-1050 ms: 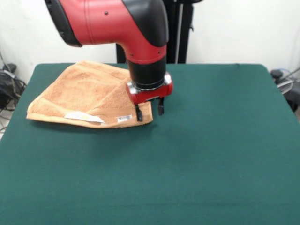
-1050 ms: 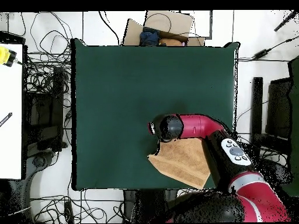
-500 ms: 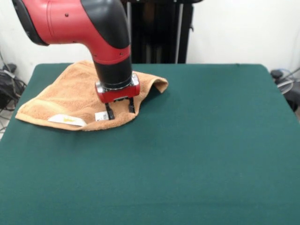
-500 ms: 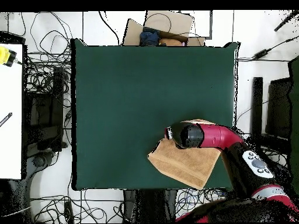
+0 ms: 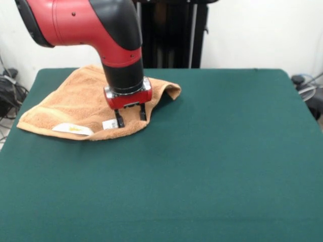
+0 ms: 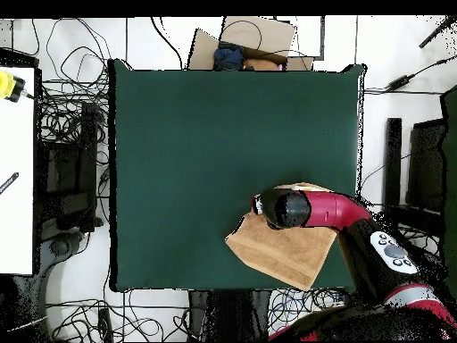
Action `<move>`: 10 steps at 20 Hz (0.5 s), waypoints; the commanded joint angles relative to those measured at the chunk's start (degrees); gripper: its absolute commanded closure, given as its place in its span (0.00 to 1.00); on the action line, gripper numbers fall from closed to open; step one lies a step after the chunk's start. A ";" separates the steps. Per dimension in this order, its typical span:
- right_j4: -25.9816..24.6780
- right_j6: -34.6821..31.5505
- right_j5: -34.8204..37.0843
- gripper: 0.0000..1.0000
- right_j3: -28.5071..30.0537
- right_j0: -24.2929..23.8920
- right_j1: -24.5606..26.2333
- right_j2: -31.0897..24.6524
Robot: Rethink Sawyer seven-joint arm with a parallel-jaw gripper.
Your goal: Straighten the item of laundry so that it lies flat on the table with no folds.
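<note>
The item of laundry, an orange-tan towel, lies rumpled at the far left of the green table. Its near hem carries white labels. One corner is lifted and curled over on the right. My gripper points straight down over the towel's near edge, open, with its fingertips at the cloth and nothing gripped between them. In the overhead view the towel sits near the table's bottom-right edge, and the arm's wrist hides the gripper.
A black stand rises behind the table's far edge. Tangled cables lie on the floor to the left. A white bench stands further left, and a cardboard box sits beyond the top edge.
Over the second the gripper went left in the front view, away from the towel's right corner. The towel shifted left and one corner flipped out to the right. Almost nothing moved lately.
</note>
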State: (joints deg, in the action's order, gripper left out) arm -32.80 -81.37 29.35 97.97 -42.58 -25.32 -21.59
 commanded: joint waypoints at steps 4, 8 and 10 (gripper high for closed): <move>-4.69 2.31 -1.29 0.00 1.48 1.35 1.56 -1.39; -4.59 2.20 -1.25 0.00 1.56 1.49 1.35 -1.45; -4.50 2.01 -1.28 0.00 1.69 1.59 1.20 -1.46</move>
State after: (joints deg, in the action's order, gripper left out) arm -32.80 -81.37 29.35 97.98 -42.58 -25.33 -21.58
